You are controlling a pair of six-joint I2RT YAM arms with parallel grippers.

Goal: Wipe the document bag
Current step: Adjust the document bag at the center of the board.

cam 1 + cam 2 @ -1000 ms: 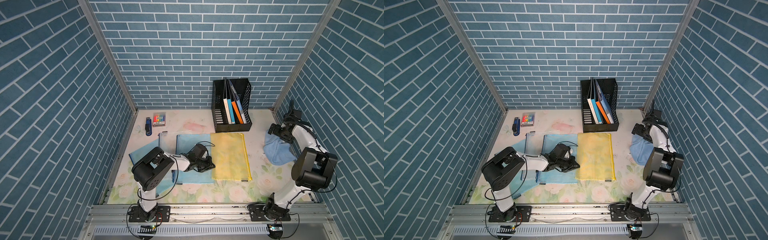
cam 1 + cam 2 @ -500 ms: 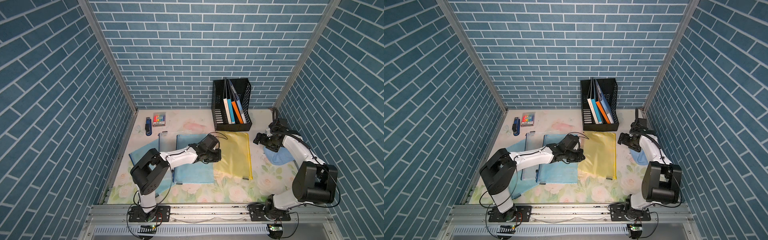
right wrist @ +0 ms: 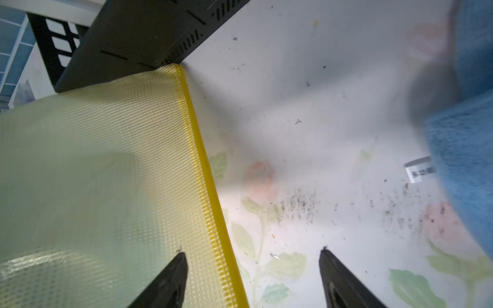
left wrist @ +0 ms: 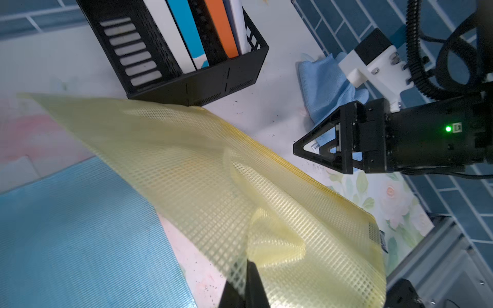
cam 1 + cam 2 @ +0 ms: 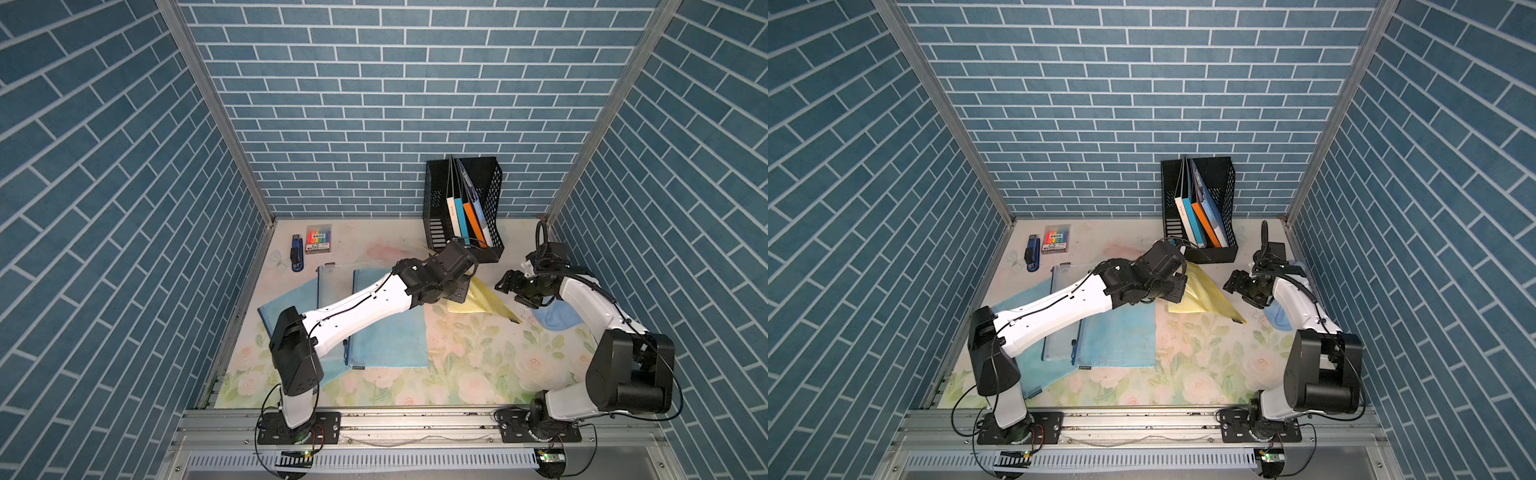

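While left fingers [image 4: 254, 282] clamp it, the document bag [image 5: 486, 301] tilts, long axis front-to-back; right fingers [image 3: 341, 280] spread.

L gripper [image 4: 245, 277] swung far/right off the blue bags, taking yellow doc bag [image 5: 484, 301] w/ it: flat before, now lifted & tilted. R gripper [image 3: 253, 256] left blue cloth [image 5: 557, 318], moved left to bag's zip edge, jaws narrower.

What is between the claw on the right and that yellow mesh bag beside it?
Nothing visible. The open right gripper hangs at the zipper edge of the yellow document bag, over bare table. The blue cloth lies on its other side.
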